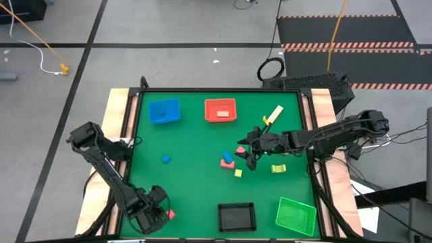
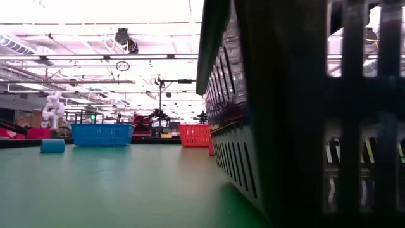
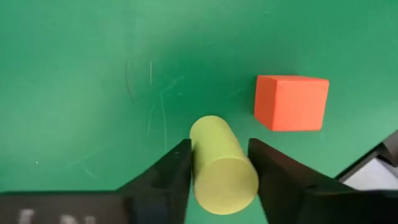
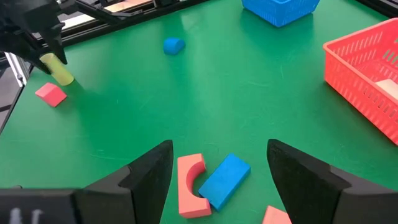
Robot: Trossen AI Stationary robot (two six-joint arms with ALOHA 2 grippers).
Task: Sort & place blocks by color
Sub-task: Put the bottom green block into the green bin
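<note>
We note the left gripper [image 3: 217, 163] low at the near-left corner of the green desk [image 1: 189, 182], fingers closed on a yellow-green foam cylinder [image 3: 221, 165]. The cylinder's long axis runs along the fingers, its round end face toward the wrist camera. Just beside it, not touching, lies a pink-red foam cube [image 3: 291, 102] on the felt.

The right gripper [image 4: 219, 163] hangs over the middle-right of the desk, fingers spread wide and holding nothing. Directly ahead of it, between the finger lines, lie a pink arch-shaped block [image 4: 190, 185] and a blue rectangular bar [image 4: 224, 180], touching each other; the bar's long axis runs diagonally across the gap. A further pink piece [image 4: 275, 216] shows only in part.

Other loose blocks: a small blue rounded block [image 1: 166, 158] left of centre, a small yellow cube [image 1: 238, 173], a yellow-green block [image 1: 278, 168], and a pale yellow bar [image 1: 273, 115] toward the far right.

Trays: blue mesh tray [image 1: 164, 111] and red mesh tray [image 1: 221, 110] at the far edge, black tray [image 1: 237, 217] and green tray [image 1: 295, 215] at the near edge.

Judgement: the green tray lies to the right of the left gripper, along the near edge, past the black tray. The right arm is nearer the pink and blue pair.
</note>
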